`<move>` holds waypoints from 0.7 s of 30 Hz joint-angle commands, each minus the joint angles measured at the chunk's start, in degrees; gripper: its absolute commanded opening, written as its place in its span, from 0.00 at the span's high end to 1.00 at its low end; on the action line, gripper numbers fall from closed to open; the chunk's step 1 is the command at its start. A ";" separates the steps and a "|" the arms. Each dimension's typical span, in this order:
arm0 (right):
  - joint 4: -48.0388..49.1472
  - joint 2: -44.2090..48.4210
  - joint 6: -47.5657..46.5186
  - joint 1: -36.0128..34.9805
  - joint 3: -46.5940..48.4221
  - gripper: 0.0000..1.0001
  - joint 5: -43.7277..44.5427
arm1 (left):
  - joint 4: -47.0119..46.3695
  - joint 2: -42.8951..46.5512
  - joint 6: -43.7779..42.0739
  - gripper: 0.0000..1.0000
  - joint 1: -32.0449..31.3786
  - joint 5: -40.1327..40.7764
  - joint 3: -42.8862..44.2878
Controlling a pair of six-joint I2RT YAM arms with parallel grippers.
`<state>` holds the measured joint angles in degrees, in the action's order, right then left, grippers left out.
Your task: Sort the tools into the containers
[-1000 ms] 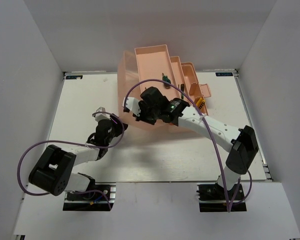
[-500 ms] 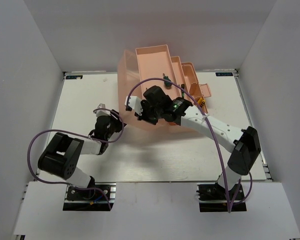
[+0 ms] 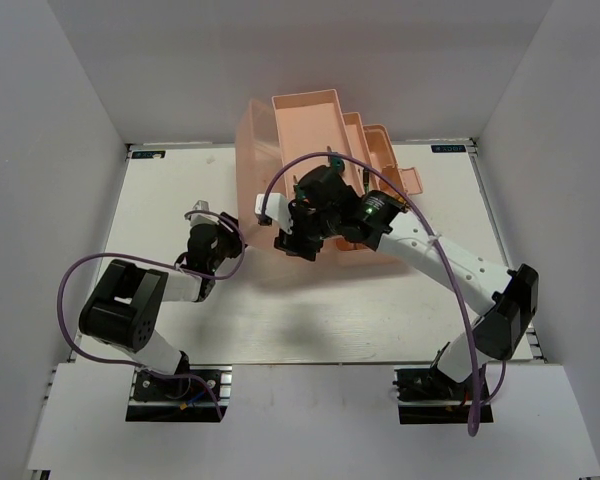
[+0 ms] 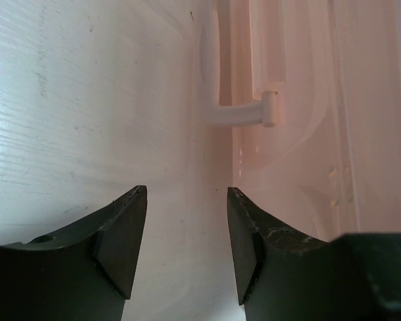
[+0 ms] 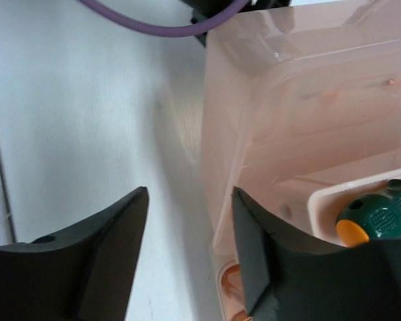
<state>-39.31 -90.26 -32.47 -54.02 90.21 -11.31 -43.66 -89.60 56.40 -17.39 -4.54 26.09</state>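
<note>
Toolbox (image 3: 302,120) at the far middle of the table (image 3: 160,200), left gripper (image 3: 201,214) just left of its lid, right gripper (image 3: 292,243) over its near-left edge, screwdriver (image 5: 377,217) in an inner tray.

The open pink toolbox (image 3: 305,125) holds a green, orange-tipped stubby screwdriver (image 5: 379,221).

no text, brand or number can be read in any view. the small stickers (image 3: 147,154) at the table's (image 3: 380,310) far corners are too blurred.
</note>
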 commanded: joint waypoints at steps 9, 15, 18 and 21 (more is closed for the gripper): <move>-3.67 2.54 8.21 0.84 18.31 1.00 5.10 | -0.99 0.22 -0.33 0.40 0.69 -3.20 4.58; 15.95 3.77 1.65 4.70 13.69 1.00 40.92 | 3.75 1.88 -3.04 0.40 0.69 -2.67 7.83; 20.77 4.21 -0.94 11.90 8.23 1.00 43.57 | 5.86 2.59 -4.54 0.40 0.69 -2.67 9.77; 15.33 3.95 5.64 22.44 5.77 1.00 38.84 | 8.31 3.29 -6.30 0.40 0.69 -2.67 12.31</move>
<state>-25.08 -86.19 -29.91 -38.68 98.15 22.33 -36.05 -89.80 52.31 -16.58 -5.58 34.13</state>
